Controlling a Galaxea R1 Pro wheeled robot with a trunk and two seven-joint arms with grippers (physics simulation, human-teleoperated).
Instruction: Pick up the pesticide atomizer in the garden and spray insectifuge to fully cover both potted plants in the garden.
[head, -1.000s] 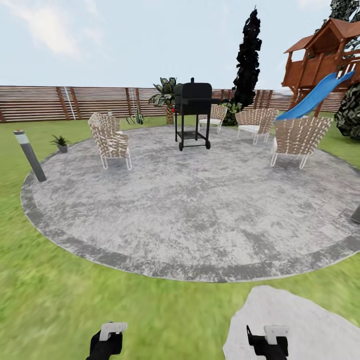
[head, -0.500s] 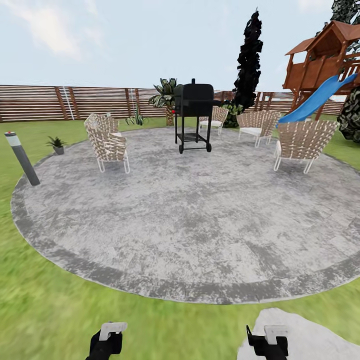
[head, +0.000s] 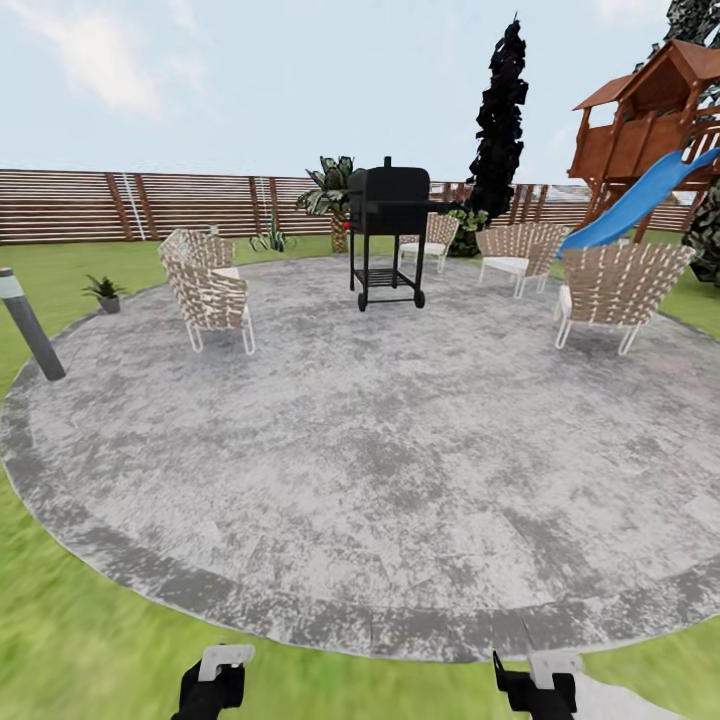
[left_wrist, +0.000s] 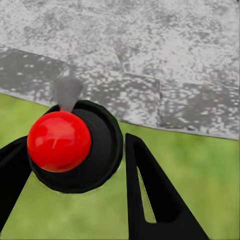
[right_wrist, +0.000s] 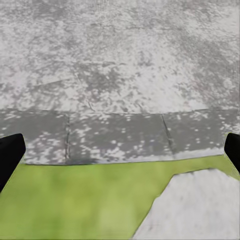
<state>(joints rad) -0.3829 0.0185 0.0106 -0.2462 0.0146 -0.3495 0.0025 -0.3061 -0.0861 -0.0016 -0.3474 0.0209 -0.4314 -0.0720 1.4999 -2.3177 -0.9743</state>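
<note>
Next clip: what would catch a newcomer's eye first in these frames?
The black grill stands at the far middle of the round grey stone patio, with woven chairs around it. At far right, a wooden play tower with a blue slide rises in front of the slat fence. In the left wrist view, a glossy red ball in a black ring sits between the left hand's fingers.

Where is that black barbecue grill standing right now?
In the head view, the black grill stands at the far side of the round stone patio, near centre, between the woven chairs, before the slat fence.
</note>
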